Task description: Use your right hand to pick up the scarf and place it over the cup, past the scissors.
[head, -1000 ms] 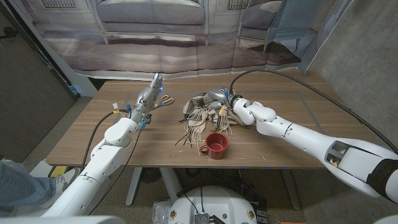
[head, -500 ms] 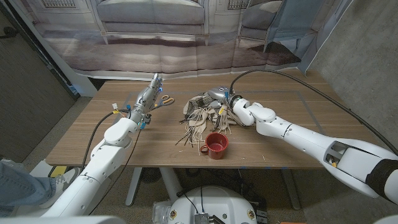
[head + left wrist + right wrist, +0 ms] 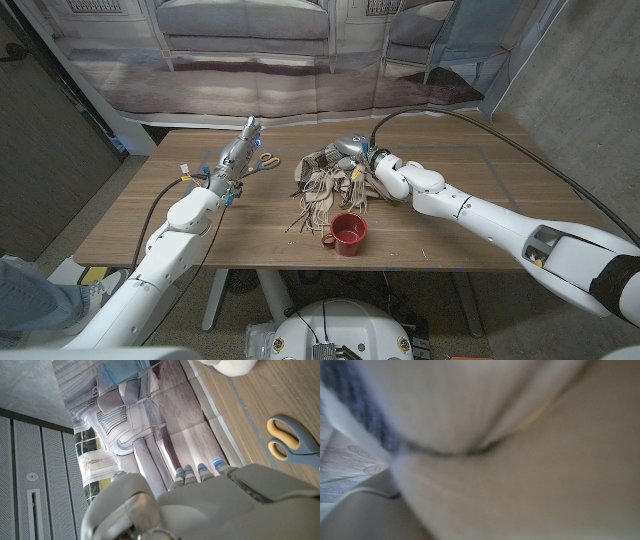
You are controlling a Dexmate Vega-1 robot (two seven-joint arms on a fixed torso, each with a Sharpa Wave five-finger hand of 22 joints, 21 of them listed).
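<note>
Spanning most of the head view, the wooden surface [image 3: 460,170] stands before a printed backdrop [image 3: 300,60] of pale furniture, with the fringed scarf [image 3: 322,180] heaped near its middle, tassels trailing toward the front edge. Just in front of the tassels, near that edge, sits the red cup [image 3: 347,233], nothing visible inside it. The right robot hand [image 3: 352,150] rests on the scarf's far side, its grasp impossible to tell, while the left robot hand [image 3: 243,150] is released, fingers straight, beside the scissors [image 3: 266,161] toward the back edge.

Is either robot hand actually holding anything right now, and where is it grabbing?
The right hand is on the scarf's far end, but a closed hold cannot be told. The left hand holds nothing.
</note>
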